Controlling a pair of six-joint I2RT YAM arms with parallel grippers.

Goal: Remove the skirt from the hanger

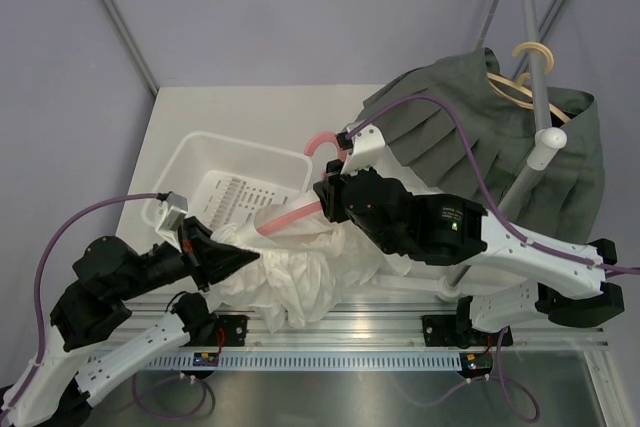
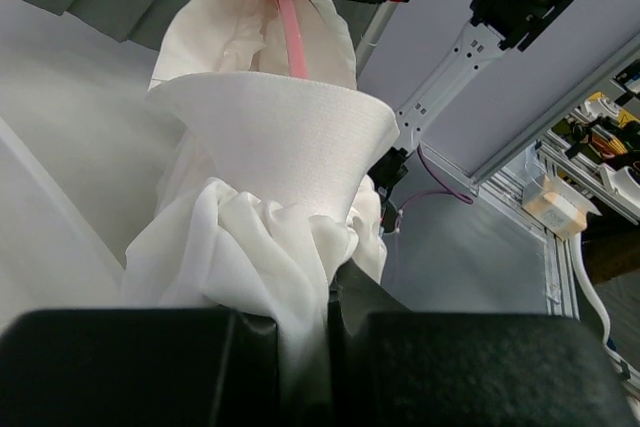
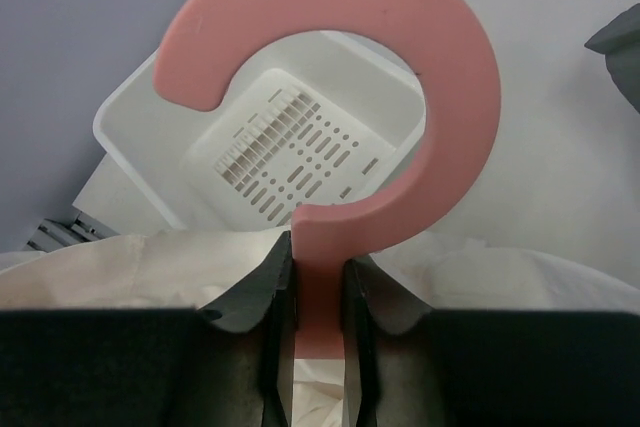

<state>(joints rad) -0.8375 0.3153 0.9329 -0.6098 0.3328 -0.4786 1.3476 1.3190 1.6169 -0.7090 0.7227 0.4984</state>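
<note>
Your right gripper point(image 3: 318, 292) is clamped on the neck of the pink hanger point(image 3: 455, 77). Your left gripper point(image 2: 303, 342) is closed on a fold of the white skirt point(image 2: 270, 137). The skirt lies bunched at 5 o'clock from the white basket point(image 1: 190, 157), with the hanger's bar running into its folds.

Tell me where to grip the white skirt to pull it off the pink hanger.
Probably the skirt's bunched fabric, from the left arm's side: the band flares wide, the bunch pinches flat. The left gripper holds it there; the right gripper clamps the hanger's neck.
</note>
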